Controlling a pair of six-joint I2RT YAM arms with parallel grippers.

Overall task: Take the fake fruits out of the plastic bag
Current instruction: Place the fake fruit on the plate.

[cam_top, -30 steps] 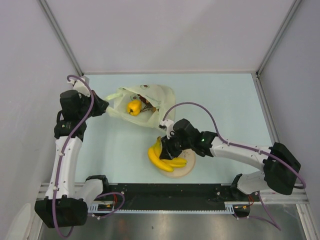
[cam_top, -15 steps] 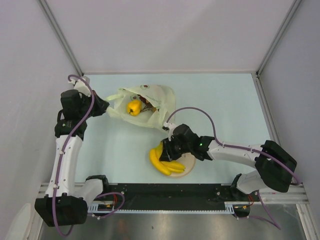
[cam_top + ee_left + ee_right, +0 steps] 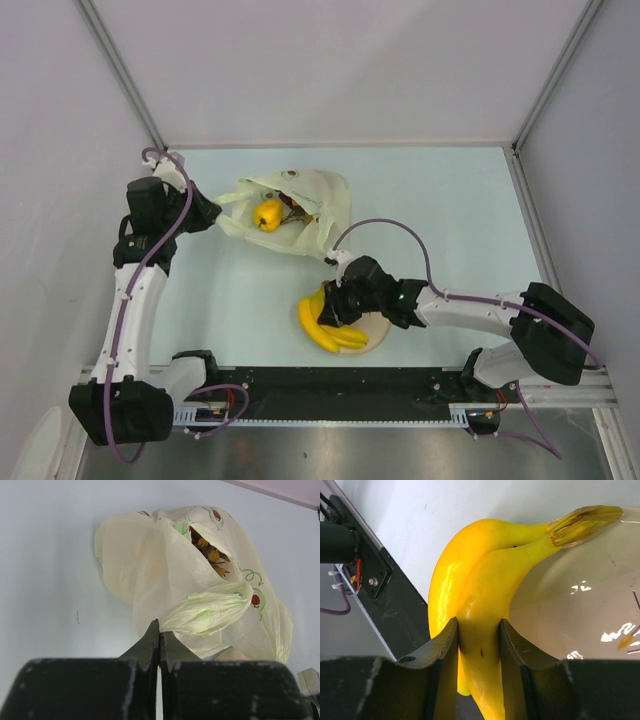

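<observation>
The pale yellow-green plastic bag (image 3: 300,205) lies at the back left of the table, its mouth open. A yellow pepper-like fruit (image 3: 267,214) and dark fruit (image 3: 293,207) show inside it. My left gripper (image 3: 216,214) is shut on the bag's left edge; in the left wrist view its jaws (image 3: 159,630) pinch a fold of the bag (image 3: 200,580). My right gripper (image 3: 332,306) is shut on the yellow banana bunch (image 3: 322,322), which rests over the left rim of the cream plate (image 3: 378,330). In the right wrist view the jaws (image 3: 478,630) clamp one banana (image 3: 485,595) over the plate (image 3: 570,600).
A black rail (image 3: 340,385) runs along the table's near edge, just in front of the plate. Grey walls stand on three sides. The right half of the pale blue table (image 3: 460,210) holds the right arm and much of the plate.
My right gripper has lowered the banana bunch onto the plate's left rim. My left gripper has barely moved, still pinching the bag.
</observation>
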